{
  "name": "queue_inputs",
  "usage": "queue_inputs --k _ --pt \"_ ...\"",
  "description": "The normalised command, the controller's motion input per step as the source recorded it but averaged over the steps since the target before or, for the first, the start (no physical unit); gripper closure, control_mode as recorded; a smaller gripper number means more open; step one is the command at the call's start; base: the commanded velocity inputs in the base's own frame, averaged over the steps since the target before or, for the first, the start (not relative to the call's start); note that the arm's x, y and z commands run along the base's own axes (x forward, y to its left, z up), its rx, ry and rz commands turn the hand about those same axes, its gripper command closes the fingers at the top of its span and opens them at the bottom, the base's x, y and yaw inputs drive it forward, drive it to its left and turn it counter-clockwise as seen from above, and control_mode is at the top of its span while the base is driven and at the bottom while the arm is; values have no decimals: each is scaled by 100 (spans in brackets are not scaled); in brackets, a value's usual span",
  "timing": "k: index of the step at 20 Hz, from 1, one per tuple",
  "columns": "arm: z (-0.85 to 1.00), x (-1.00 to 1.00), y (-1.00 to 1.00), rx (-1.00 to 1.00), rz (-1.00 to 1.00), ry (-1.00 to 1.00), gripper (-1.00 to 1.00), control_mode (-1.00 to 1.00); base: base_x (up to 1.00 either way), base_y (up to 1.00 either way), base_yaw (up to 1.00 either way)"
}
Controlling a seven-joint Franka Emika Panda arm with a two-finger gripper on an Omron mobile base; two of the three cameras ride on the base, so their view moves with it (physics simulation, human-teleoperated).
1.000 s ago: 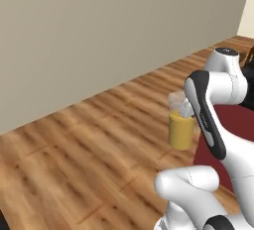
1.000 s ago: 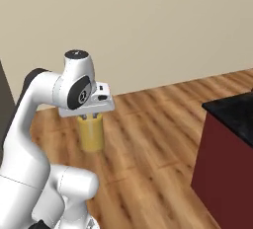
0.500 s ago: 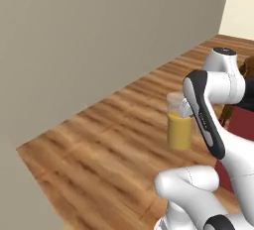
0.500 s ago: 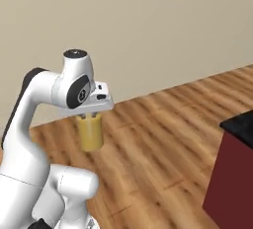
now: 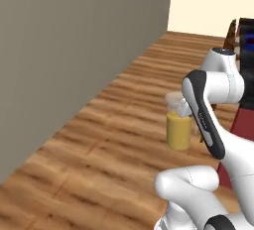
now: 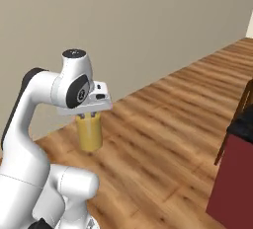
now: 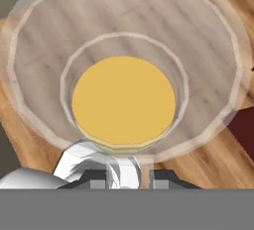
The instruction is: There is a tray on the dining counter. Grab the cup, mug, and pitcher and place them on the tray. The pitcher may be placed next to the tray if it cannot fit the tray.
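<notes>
Your gripper [image 7: 128,177] is pinched on the handle of the pitcher [image 5: 178,125], which hangs in the air over the wooden floor [image 5: 114,140] beside the dining counter [image 6: 236,173], so a quick turn could slosh the orange drink or make it slip.

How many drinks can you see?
1: the pitcher of orange liquid, hanging in the air over the wood floor, held at its handle by the robot's jaws. The cup and mug may be somewhere out of view.

Bare wood plank floor [image 5: 99,140]
</notes>
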Motion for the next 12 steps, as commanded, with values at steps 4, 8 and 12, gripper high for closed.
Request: queue_inputs --k 4,8,12 --pt "0 0 0 0 0 0 100 100 55 100 -49" --pt "0 0 0 0 0 0 100 100 59 100 -50" --pt "0 0 0 0 0 0 100 100 58 100 -50"
